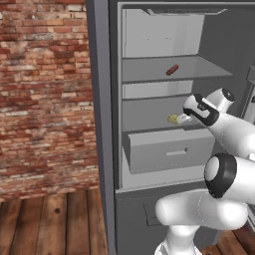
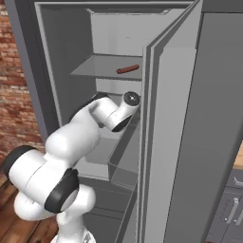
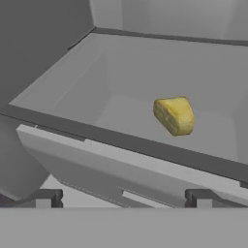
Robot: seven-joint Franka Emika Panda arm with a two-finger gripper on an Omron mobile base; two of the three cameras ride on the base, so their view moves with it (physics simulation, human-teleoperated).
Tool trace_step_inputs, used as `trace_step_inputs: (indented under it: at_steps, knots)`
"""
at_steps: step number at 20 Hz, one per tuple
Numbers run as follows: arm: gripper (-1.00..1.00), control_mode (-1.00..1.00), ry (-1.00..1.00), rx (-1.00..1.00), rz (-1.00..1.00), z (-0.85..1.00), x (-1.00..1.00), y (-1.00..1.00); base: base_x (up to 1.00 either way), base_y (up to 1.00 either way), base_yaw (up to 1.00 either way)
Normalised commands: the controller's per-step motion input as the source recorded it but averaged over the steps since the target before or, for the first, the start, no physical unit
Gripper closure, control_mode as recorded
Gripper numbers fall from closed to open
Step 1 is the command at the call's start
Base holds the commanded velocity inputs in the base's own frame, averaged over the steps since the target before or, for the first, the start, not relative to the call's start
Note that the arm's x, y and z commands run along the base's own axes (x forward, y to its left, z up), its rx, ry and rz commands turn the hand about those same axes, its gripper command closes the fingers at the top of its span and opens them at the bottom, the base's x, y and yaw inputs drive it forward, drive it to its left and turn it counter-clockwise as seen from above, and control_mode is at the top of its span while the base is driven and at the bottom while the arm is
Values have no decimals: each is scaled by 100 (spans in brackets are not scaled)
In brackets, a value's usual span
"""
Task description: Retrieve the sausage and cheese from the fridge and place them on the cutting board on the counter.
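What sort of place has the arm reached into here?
Most likely a kitchen, at an open tall dark grey fridge. Its pale grey shelves hold food: a short reddish-brown sausage on the upper one, a pale yellow cheese wedge lower down. Dark grey drawers with metal handles stand alongside.

Matt grey fridge, rough mottled cheese, glossy white arm.

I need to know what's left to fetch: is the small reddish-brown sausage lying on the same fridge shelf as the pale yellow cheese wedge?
No: the reddish-brown sausage lies one shelf above the pale yellow cheese wedge.
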Motion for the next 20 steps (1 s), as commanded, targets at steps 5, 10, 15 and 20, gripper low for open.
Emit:
trace_step_inputs:
  at_steps: [5, 10, 15, 20]
  knots:
    - [-100, -100, 0, 0, 0, -25, 19, -1, 0, 0, 0]
    - [-100, -100, 0, 0, 0, -3, 38, -8, 0, 0, 0]
    - [-100, -100, 0, -4, 0, 0, 30, -14, 0, 0, 0]
    - [-100, -100, 0, -8, 0, -7, 22, -12, 0, 0, 0]
